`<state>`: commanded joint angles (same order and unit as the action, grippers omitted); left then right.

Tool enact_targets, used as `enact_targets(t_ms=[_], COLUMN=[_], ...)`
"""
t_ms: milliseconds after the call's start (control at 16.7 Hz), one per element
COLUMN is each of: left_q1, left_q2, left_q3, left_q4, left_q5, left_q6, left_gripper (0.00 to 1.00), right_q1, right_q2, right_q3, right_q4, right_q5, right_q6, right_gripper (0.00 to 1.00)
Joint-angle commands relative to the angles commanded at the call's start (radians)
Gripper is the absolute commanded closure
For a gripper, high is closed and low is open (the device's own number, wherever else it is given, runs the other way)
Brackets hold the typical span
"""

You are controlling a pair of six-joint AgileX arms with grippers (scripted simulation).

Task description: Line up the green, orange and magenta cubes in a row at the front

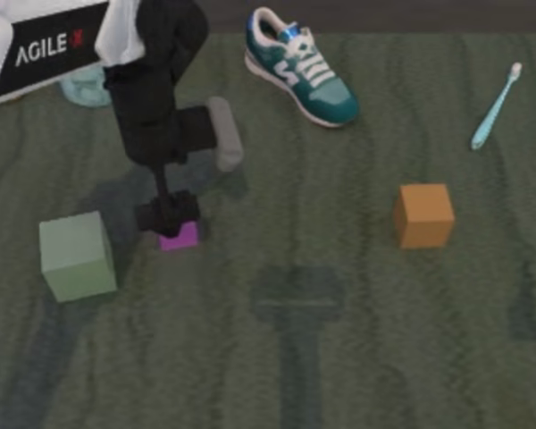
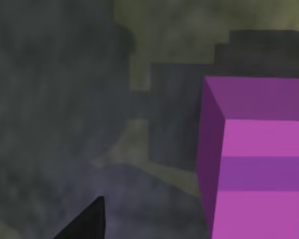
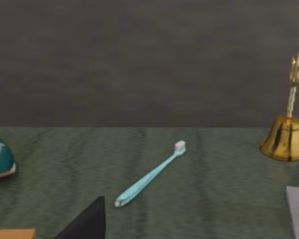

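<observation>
Left claw [image 1: 167, 217] sits over the magenta cube [image 1: 180, 236], left of bench centre beside the green cube [image 1: 77, 256]; its grip cannot be told. Small, rigid, probably light: pinch opposite flat faces.

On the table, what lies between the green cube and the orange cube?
In the top view, the magenta cube lies between the green cube and the orange cube, close to the green one, with the left claw over it. The remaining stretch is bare.
</observation>
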<state>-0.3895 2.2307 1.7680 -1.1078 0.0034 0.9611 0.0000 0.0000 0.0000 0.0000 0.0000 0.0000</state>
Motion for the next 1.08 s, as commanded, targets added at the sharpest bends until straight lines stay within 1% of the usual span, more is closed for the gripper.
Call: enact_targets(t_ms=[240,540,1080], left_q1=[0.0,0.0,0.0], left_q2=[0.05,0.062,0.062], left_q3=[-0.104,-0.125,-0.125], left_q4=[0.161,0.187,0.187], left_q5=[0.0,0.001,0.001], left_q6=[0.0,0.001,0.001], left_gripper=[0.0,0.0,0.68], right_q1=[0.0,0.0,0.0], right_q2=[0.0,0.0,0.0], right_q3=[0.0,0.0,0.0], right_q4=[0.0,0.0,0.0], right_q5=[0.0,0.0,0.0], right_q6=[0.0,0.0,0.0], right_gripper=[0.0,0.0,0.0])
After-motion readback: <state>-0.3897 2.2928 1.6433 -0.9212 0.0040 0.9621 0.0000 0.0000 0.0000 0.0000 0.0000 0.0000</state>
